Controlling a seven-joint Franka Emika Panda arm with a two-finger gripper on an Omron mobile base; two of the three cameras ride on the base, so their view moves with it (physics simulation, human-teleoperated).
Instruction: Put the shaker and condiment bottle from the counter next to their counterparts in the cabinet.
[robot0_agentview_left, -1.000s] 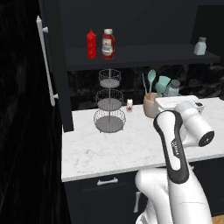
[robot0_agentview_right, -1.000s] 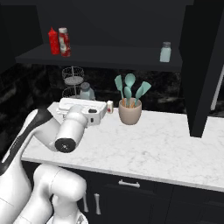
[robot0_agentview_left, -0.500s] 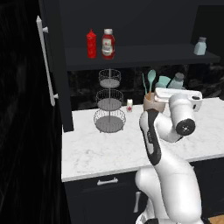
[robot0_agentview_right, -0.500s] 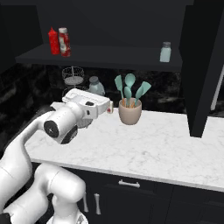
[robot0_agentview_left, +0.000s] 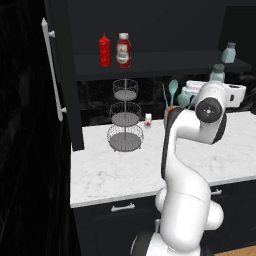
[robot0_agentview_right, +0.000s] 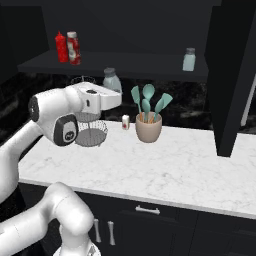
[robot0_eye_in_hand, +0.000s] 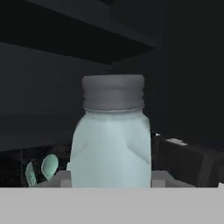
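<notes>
Claw (robot0_eye_in_hand: 111, 181) clamped on the shaker (robot0_eye_in_hand: 111, 140), held upright above the marble counter (robot0_agentview_left: 125, 170), below the dark cabinet shelf (robot0_agentview_right: 125, 62), ketchup bottle (robot0_agentview_left: 123, 50) up there just beside the slim red squeeze bottle (robot0_agentview_left: 104, 50), second shaker (robot0_agentview_right: 189, 59) well apart

I'm in a kitchen: white marble counter (robot0_agentview_right: 165, 165), beige utensil crock (robot0_agentview_right: 148, 131) at twelve o'clock, black wall cabinet (robot0_agentview_left: 150, 62).
</notes>
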